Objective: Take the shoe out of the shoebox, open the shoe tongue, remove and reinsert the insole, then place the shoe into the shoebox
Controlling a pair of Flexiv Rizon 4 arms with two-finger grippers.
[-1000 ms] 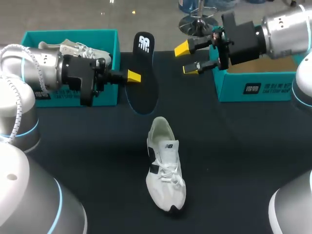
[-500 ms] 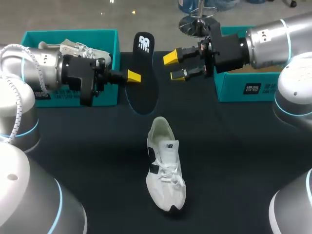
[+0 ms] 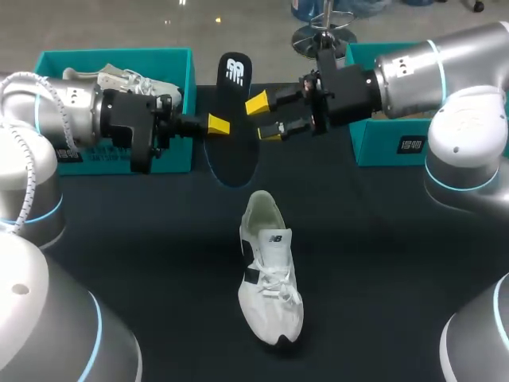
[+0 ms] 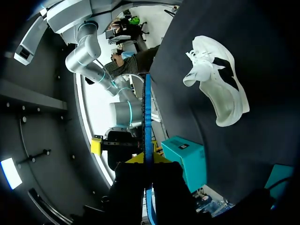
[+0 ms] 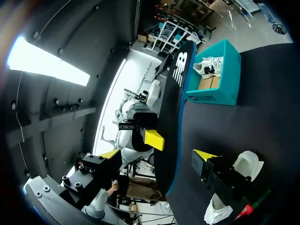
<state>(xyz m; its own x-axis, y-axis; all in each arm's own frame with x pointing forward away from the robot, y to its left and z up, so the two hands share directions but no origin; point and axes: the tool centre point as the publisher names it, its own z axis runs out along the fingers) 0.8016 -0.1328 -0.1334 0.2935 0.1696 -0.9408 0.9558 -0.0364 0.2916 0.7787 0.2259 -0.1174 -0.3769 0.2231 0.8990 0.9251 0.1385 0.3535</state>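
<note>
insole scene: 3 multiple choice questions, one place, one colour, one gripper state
1. Where is the insole? A in the shoe; B in the left gripper; C in a box.
2. Colour of the left box and right box? A red; B brown; C teal.
3. The right gripper is: A open; B shut on the insole; C shut on a shoe.
Answers: B, held upright off the table; C, both walls teal; A, its fingers stand apart.
</note>
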